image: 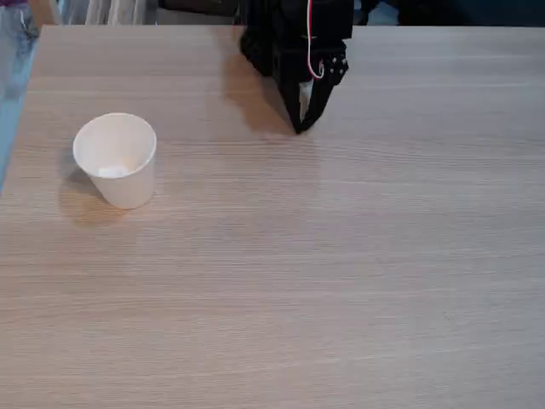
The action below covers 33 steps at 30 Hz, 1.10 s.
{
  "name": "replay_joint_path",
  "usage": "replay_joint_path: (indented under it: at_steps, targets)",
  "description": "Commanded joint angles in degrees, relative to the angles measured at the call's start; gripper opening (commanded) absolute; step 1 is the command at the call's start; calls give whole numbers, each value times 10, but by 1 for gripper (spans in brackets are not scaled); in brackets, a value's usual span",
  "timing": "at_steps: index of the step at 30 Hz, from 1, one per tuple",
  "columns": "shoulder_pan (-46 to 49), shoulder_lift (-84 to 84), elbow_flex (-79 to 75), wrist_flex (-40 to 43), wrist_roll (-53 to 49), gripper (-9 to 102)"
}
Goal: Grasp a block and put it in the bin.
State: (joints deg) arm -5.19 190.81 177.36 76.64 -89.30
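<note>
A white paper cup (119, 162) stands upright on the left part of the table in the fixed view. Inside it, at the bottom, lies a small white block (111, 171), partly hidden by the cup's rim and wall. My black gripper (299, 126) hangs at the far middle of the table, well to the right of the cup and apart from it. It points down, and its fingertips meet just above the tabletop. The fingers are shut with nothing between them.
The light wooden table (341, 281) stretches wide in front of and to the right of the cup. The arm's black wrist hangs at the far edge. The table's left edge runs close to the cup.
</note>
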Motion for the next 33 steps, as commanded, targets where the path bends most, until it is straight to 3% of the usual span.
replay_joint_path:
  at_steps: [1, 33]
  targets:
    - [0, 1, 5, 4, -4, 1]
    - [0, 1, 5, 4, -4, 4]
